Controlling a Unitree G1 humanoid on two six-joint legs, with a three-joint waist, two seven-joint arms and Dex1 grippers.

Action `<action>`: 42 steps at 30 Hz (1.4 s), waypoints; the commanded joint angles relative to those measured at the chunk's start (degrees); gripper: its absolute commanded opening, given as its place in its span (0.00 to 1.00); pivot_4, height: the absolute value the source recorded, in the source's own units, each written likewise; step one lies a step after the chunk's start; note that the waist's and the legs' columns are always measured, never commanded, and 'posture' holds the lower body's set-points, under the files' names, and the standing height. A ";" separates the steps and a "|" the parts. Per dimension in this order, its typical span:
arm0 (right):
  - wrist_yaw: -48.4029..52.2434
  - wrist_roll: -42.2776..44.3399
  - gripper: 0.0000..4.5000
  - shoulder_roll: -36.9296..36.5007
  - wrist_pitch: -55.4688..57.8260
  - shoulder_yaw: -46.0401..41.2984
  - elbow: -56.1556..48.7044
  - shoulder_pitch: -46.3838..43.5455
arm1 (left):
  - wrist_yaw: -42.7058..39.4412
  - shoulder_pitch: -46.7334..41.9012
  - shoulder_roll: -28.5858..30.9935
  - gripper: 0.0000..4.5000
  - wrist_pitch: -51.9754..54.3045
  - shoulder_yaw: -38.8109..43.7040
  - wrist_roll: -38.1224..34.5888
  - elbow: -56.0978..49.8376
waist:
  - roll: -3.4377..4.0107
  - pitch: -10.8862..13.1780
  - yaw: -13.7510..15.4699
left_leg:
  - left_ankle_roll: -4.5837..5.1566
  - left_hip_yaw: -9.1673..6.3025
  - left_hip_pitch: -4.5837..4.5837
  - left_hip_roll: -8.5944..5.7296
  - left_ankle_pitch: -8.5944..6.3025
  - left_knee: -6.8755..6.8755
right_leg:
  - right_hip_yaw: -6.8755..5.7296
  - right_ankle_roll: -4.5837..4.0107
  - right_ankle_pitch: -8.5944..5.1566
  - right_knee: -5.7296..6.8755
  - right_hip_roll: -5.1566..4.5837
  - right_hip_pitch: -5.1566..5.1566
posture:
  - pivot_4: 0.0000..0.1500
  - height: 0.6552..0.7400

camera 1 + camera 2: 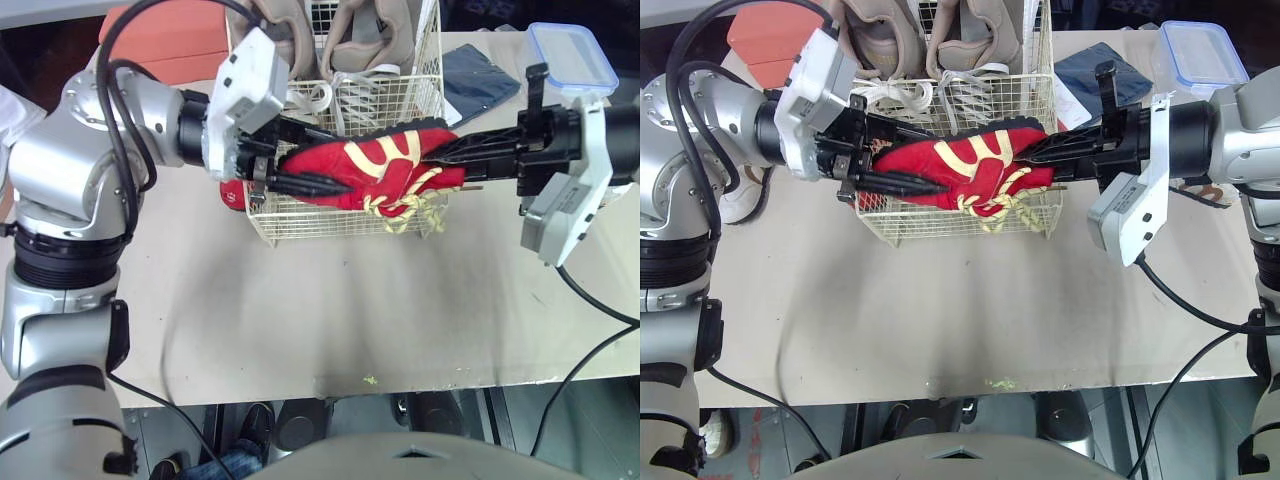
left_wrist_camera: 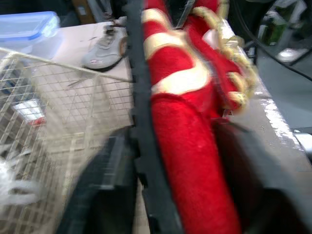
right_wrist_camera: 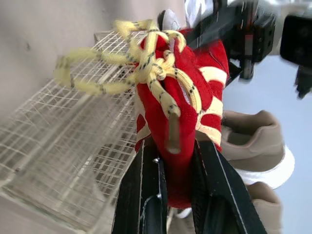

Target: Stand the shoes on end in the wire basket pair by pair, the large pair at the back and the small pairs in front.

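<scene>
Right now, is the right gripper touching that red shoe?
Touching. In the right wrist view, the right gripper squeezes the red shoe between its black fingers.

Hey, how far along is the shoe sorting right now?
Done: the beige pair stands at the back of the wire basket. In hand: left gripper and right gripper hold a red shoe over the front. Left: seating it, plus the two white sneakers on the table.

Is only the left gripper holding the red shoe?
No, the right gripper also clamps the red shoe, at the end opposite the left gripper.
</scene>
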 commanded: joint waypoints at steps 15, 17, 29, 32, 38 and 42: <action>-16.13 23.58 1.00 -3.93 46.77 -15.59 -6.85 15.15 | 17.66 1.36 -13.26 0.13 1.90 15.53 -8.36 -0.64 | -0.01 -0.02 0.37 | 0.00 -0.11 -0.07 -0.05 0.00 0.08 | -0.06 0.00 0.00 0.01 -0.17 0.03 | 1.00 1.00; -19.66 33.73 1.00 -3.37 58.53 -17.40 -10.78 17.63 | 21.32 1.67 -16.70 0.13 0.36 16.62 -8.47 -0.69 | -0.01 -0.02 0.17 | 0.00 -0.11 -0.04 -0.04 0.00 0.06 | -0.04 0.00 0.00 0.04 -0.30 0.03 | 1.00 1.00; -49.25 71.92 1.00 11.61 80.07 -19.57 -17.32 13.03 | 37.17 9.23 -36.40 0.13 -3.49 16.43 -13.79 -6.95 | -0.02 -0.04 0.27 | 0.01 -0.10 -0.04 -0.09 0.00 0.08 | -0.05 0.02 0.01 0.04 -0.35 0.05 | 1.00 1.00; -52.99 75.53 1.00 13.94 80.30 -19.38 -16.15 10.55 | 37.13 11.08 -36.17 0.13 -1.88 15.07 -15.25 -8.28 | -0.02 -0.04 0.21 | 0.01 -0.10 -0.04 -0.09 0.00 0.07 | -0.05 0.02 0.01 0.02 -0.33 0.05 | 1.00 1.00; -54.29 76.67 0.81 14.06 81.57 -19.32 -15.00 8.81 | 35.12 13.16 -32.81 0.13 1.59 14.61 -18.65 -9.00 | -0.02 -0.04 0.13 | 0.01 -0.09 -0.03 -0.08 0.00 0.06 | -0.05 0.01 0.01 0.04 -0.08 0.04 | 1.00 1.00; -53.94 75.90 0.38 14.09 81.68 -19.52 -14.09 8.63 | 34.53 13.97 -31.23 0.13 0.69 14.31 -17.50 -8.33 | -0.02 -0.04 0.13 | 0.01 -0.08 -0.03 -0.08 0.00 0.06 | -0.04 0.02 0.01 0.03 -0.08 0.05 | 1.00 1.00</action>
